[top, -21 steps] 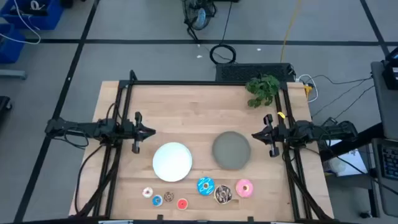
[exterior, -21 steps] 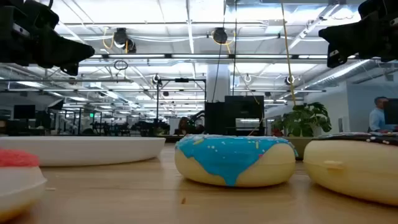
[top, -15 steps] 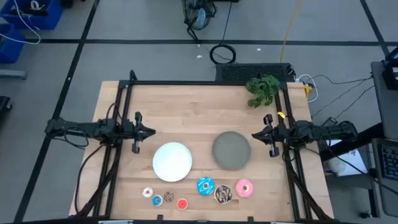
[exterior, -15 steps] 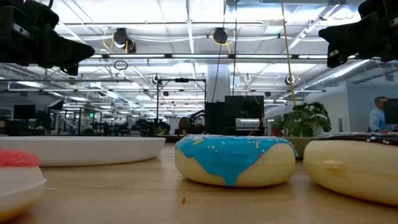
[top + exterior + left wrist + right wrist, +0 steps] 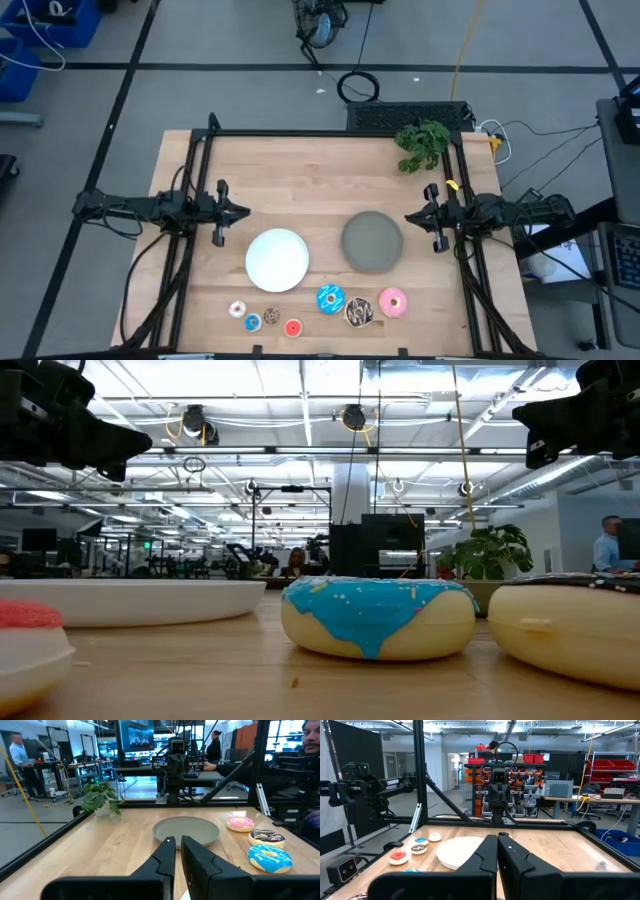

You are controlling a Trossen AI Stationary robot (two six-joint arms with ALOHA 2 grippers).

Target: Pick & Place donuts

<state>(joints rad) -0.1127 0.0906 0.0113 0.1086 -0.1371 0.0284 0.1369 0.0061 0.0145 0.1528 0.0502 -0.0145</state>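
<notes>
Both arms parked at the table sides, donuts untouched along the near edge.

The wooden table (image 5: 300,170) is seen with a white plate (image 5: 277,259) and a grey plate (image 5: 372,241) at its middle. Seven donuts are laid in a row nearer the front edge than both plates: three larger ones, blue donut (image 5: 330,298), chocolate donut (image 5: 359,312) and pink donut (image 5: 393,302), below the grey plate, and four mini donuts (image 5: 264,319) below the white plate. The left gripper (image 5: 243,211) is held nearly closed on nothing; the right gripper (image 5: 409,217) is clenched, also empty. The larger donuts are judged nearer the right gripper, the mini ones nearer the left; being rings, no long axis is offered.
</notes>
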